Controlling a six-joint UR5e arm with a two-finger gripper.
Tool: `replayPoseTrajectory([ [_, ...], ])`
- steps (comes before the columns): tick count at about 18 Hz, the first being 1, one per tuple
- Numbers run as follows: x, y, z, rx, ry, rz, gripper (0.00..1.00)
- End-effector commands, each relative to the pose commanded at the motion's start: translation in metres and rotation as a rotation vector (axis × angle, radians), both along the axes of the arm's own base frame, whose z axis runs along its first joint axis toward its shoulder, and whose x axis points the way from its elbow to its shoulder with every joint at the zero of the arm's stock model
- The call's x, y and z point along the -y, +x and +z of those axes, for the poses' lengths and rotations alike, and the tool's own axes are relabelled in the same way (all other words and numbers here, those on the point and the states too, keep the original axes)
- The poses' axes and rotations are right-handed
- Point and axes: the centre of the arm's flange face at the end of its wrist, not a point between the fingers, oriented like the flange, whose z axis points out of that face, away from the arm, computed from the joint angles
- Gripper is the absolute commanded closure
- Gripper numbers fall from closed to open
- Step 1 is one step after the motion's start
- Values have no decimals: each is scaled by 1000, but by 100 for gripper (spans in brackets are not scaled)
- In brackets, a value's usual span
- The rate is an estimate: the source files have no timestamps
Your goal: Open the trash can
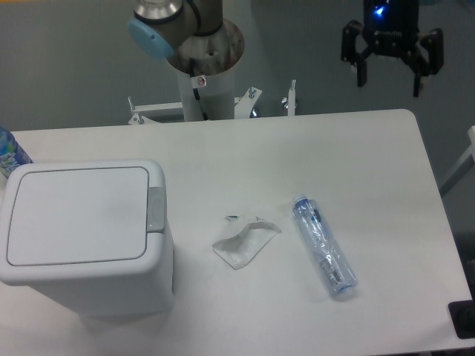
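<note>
Far from the boxy white plastic trash can [85, 237], our tool [391, 76] hangs wide; we aren't pressing its grey tab [156, 209].

My arm [194, 33] is mostly brushed silver-grey metal, with a pale blue round cap on one joint. Its pedestal is a white column with a small red-marked sticker and a thin dark cable running down it. My gripper [390, 63] is black, with two angular fingers and a small blue light glowing on its body.
</note>
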Motion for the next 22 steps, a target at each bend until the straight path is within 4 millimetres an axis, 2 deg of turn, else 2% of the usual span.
replayPoseTrajectory([
  [7,-7,-3,-3,17,51,-11,0],
  [15,-12,-4,-7,53,108,82,0],
  [19,-27,4,-7,103,174,154,0],
  [22,-52,16,-10,134,206,203,0],
])
